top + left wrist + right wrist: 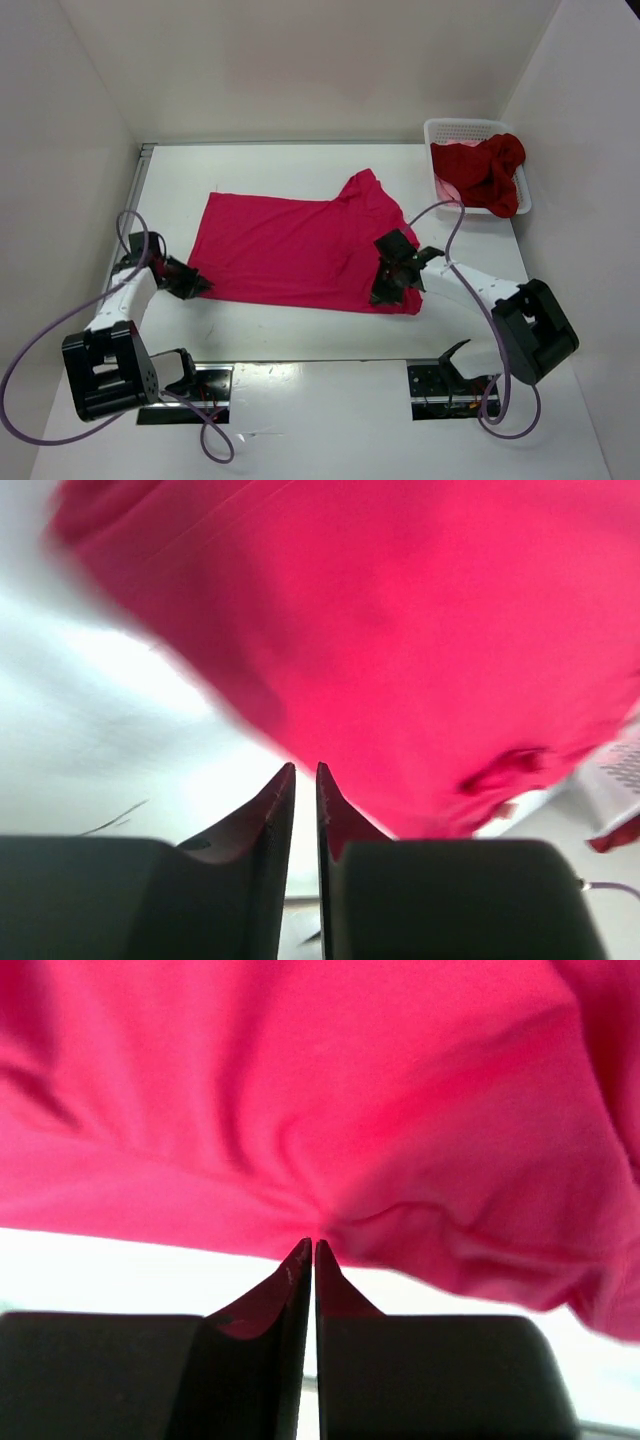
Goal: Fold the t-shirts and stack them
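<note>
Magenta t-shirt: spread on worktop, centre.
Right tool: pinched together on its near right hem.
Left tool: nearly together at near left corner; grip cannot be told.
Dark red t-shirt: in basket.

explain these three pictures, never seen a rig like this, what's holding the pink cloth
This is a robot: two arms bolted at the near edge of a white table. The wide picture looks down from above and behind. The other two come from a camera on each wrist, so the dark wedges below are that arm's own fingers. A magenta t-shirt lies spread on the table; a white basket at the far right holds a dark red shirt. The right fingers seem to pinch the magenta shirt's near edge, where the cloth puckers. The left fingers sit almost together at its near left corner; whether they grip cloth is unclear.
</note>
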### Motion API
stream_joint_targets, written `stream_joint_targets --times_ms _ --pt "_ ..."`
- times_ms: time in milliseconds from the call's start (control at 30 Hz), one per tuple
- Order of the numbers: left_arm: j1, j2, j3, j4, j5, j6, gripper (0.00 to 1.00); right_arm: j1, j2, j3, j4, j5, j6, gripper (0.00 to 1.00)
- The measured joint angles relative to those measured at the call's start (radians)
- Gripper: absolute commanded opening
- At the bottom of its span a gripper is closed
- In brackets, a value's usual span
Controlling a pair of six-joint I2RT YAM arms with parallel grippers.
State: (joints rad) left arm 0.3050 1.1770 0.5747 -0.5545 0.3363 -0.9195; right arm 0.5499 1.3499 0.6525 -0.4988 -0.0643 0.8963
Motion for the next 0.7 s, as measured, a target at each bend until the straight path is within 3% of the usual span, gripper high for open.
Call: stream_joint_targets --times_ms 67,133,167,200,400,467,500,600,700 --pt "-0.007 0.021 0.080 0.002 0.002 0.001 0.10 -0.009 0.011 0.099 -0.074 -0.002 -0.035 0.20" --pt "-0.026 0.060 0.191 0.031 -0.011 0.001 0.04 -0.022 0.032 0.196 -0.097 -0.001 -0.066 0.20" --pt "-0.042 0.079 0.245 0.068 -0.024 0.000 0.03 -0.036 0.056 0.274 -0.102 -0.003 -0.091 0.14" --pt "-0.064 0.100 0.300 0.117 -0.049 0.001 0.03 -0.052 0.082 0.340 -0.094 -0.005 -0.117 0.01" --pt "-0.157 0.333 0.535 0.339 -0.198 0.027 0.06 -0.147 0.312 0.655 -0.018 -0.009 -0.256 0.00" --pt "-0.166 0.459 0.609 0.375 -0.238 0.041 0.14 -0.169 0.422 0.747 0.001 -0.011 -0.284 0.09" --pt "-0.170 0.520 0.639 0.391 -0.257 0.054 0.16 -0.174 0.460 0.780 0.005 -0.008 -0.293 0.21" --pt "-0.178 0.638 0.678 0.405 -0.299 0.064 0.21 -0.208 0.635 0.923 0.034 0.001 -0.321 0.36" --pt "-0.179 0.679 0.680 0.402 -0.322 0.080 0.23 -0.241 0.760 1.022 0.038 0.011 -0.335 0.40"
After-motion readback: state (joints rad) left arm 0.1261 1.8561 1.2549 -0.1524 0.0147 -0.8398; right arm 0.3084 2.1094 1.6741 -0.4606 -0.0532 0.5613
